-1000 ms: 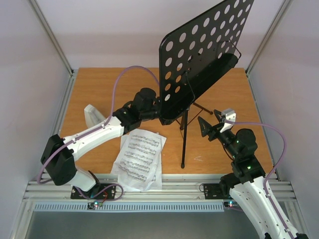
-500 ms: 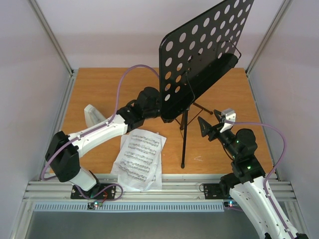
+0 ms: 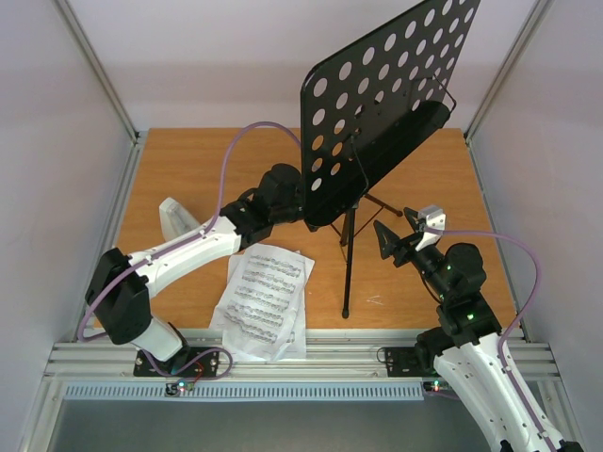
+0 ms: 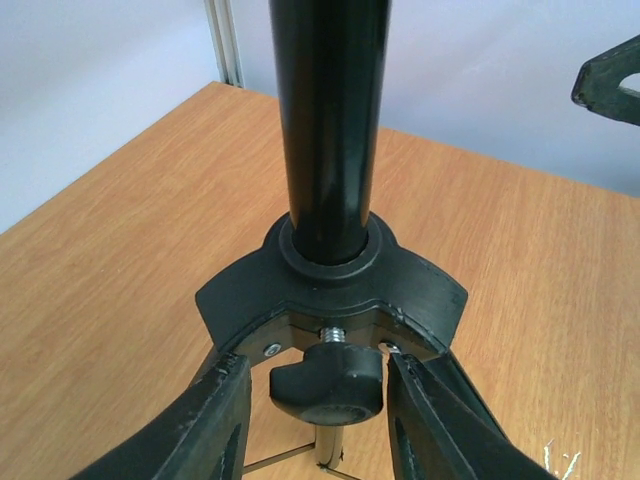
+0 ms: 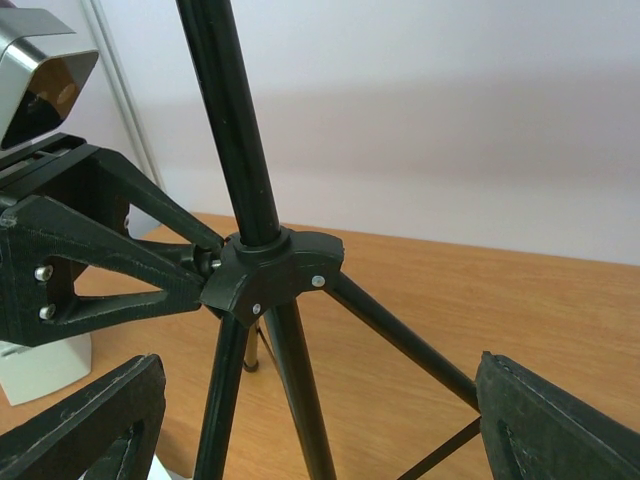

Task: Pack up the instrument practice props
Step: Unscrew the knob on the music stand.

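Note:
The black music stand rises at mid-table, its perforated desk tilted over the pole. My left gripper reaches in under the desk to the tripod hub. Its fingers flank the hub's black knob, the right one about touching and the left with a thin gap. The sheet-music pages lie flat near the front. The white metronome stands at the left. My right gripper hovers open beside the tripod legs, holding nothing.
The stand's legs spread over the wooden table, with one foot near the front. An aluminium rail runs along the near edge. White walls and frame posts close in the sides and back.
My left arm has pushed a little further in under the stand's desk, toward the hub. The right arm, stand, pages and metronome have not moved.

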{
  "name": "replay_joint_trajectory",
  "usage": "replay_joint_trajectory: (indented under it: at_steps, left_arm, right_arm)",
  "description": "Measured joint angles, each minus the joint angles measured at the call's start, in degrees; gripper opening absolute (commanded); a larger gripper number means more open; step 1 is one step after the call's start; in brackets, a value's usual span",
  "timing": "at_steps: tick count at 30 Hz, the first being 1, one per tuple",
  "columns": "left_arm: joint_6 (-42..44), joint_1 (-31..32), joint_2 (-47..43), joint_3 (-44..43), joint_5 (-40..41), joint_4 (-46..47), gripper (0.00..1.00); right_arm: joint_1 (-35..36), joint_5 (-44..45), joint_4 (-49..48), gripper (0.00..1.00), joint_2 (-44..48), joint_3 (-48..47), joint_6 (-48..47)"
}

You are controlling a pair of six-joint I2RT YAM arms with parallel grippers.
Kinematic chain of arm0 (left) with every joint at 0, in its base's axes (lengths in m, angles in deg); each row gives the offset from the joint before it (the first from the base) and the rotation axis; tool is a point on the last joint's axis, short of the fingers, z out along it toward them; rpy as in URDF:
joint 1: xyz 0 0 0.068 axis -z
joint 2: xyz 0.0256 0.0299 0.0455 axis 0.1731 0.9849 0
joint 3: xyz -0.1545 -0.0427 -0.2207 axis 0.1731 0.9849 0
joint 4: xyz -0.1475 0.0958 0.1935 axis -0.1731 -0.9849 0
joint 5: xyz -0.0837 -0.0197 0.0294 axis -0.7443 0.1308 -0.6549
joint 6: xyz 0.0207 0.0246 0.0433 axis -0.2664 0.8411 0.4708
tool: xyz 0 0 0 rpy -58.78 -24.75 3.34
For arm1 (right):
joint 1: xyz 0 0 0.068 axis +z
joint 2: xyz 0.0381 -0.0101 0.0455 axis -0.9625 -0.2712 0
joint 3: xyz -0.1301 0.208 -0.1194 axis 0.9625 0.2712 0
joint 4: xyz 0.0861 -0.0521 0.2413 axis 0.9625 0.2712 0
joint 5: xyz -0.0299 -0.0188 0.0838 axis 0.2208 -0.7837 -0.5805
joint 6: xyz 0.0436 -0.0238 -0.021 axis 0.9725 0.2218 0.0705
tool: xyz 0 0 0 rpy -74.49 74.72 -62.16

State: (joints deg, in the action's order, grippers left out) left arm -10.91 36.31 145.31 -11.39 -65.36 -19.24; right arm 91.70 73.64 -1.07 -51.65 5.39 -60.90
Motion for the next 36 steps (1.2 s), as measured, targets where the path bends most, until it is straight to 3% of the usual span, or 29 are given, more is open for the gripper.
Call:
replay_joint_trajectory:
  at_steps: [16, 36]
  left_arm:
    - [-4.3, -0.7, 0.0, 0.6, -2.1, 2.4, 0.12]
    - [-35.3, -5.2, -0.1, 1.5, -12.2, 3.0, 0.07]
  right_arm:
    - [0.0, -0.2, 0.5, 0.86, -0.4, 0.0, 0.0]
    - [0.0, -0.2, 1.8, 0.86, 0.6, 0.0, 0.3]
